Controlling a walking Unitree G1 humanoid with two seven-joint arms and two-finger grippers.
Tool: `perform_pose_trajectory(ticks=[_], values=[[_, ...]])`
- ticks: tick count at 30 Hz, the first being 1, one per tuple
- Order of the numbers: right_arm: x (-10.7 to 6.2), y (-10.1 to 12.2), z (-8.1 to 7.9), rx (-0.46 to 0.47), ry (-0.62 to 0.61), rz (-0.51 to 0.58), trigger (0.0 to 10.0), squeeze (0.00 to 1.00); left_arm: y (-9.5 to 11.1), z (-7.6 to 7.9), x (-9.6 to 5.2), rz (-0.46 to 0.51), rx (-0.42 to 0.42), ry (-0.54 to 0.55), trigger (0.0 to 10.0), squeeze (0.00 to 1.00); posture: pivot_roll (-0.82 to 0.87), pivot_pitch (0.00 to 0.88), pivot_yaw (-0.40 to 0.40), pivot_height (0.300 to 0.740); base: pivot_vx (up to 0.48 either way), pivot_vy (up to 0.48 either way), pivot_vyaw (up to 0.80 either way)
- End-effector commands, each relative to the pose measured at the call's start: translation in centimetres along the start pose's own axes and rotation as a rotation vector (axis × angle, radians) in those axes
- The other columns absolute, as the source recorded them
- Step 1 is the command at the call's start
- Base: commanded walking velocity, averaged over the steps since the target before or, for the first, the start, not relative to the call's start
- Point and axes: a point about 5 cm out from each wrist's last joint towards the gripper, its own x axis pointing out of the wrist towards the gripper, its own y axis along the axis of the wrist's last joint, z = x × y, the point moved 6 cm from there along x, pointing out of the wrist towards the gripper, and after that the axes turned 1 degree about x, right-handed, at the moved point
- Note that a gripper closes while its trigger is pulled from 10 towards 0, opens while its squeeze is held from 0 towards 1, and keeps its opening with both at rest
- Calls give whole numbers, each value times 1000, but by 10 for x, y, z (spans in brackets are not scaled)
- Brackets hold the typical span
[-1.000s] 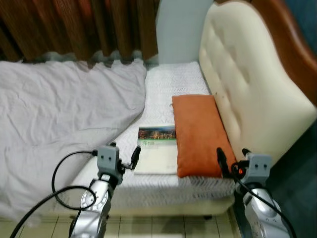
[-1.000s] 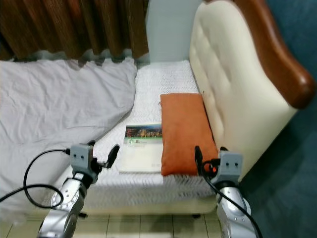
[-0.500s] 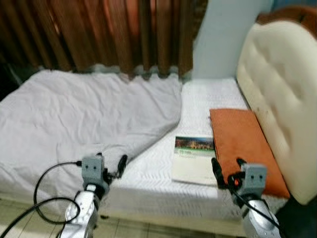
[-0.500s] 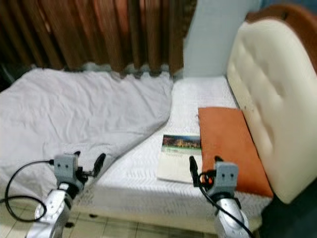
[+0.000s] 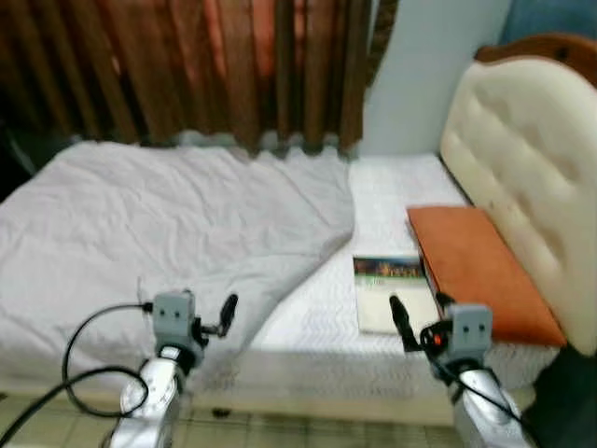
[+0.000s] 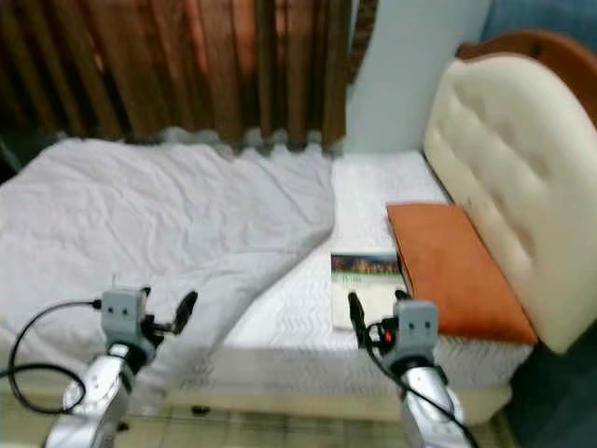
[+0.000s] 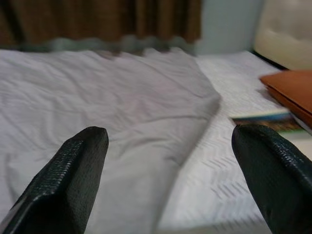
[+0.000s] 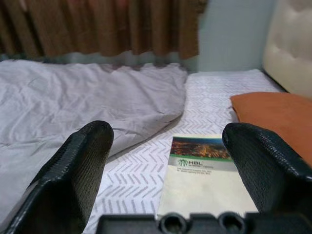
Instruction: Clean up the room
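Note:
A bed stands before me, its white patterned mattress (image 5: 317,341) half covered by a rumpled grey blanket (image 5: 159,224). A book (image 5: 384,285) with a picture strip on its cover lies on the mattress beside an orange pillow (image 5: 476,271). My left gripper (image 5: 210,313) is held up open in front of the blanket's near edge, nothing between its fingers (image 7: 73,170). My right gripper (image 5: 420,313) is open just short of the book (image 8: 202,170), with the pillow (image 8: 273,114) off to its side.
A cream padded headboard (image 5: 522,168) with a wooden rim closes the bed's right end. Brown curtains (image 5: 233,65) and a pale wall (image 5: 420,84) run behind it. Tiled floor (image 5: 280,431) shows along the bed's front edge. A black cable (image 5: 84,359) loops by my left arm.
The camera has swung left and drawn back, so more blanket shows and the headboard sits further right. Book and pillow lie as before. Both grippers stay open.

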Motion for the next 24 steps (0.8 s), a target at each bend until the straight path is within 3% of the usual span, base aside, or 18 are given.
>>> perform_pose_trajectory(ticks=[1,6,11,18,19,20,24], values=[[-1,-3,5,2,-10,-10,10000,0,1,3,2,-2,-13,-13,10000,0,-31,0,-2,732,0,480,0],[-10,1,11,5,-21,13,10000,0,14,10,-9,60,-10,-35,10000,0,-28,0,-5,732,0,480,0],[-13,-3,9,11,-5,-6,10000,0,25,13,-7,90,-25,-31,10000,0,-21,0,-5,732,0,480,0],[-9,-10,7,5,13,-35,10000,0,9,8,-9,30,-28,-15,10000,0,-20,0,-8,732,0,480,0],[-8,-11,6,5,18,-40,10000,0,7,6,-10,23,11,-5,10000,0,-18,0,-12,732,0,480,0],[-8,-13,5,3,28,-47,10000,0,5,5,-10,13,55,10,10000,0,-18,0,-12,732,0,0,0],[-5,-14,0,0,53,-52,10000,0,7,6,-8,18,58,13,10000,0,-17,0,-13,732,0,0,0]])
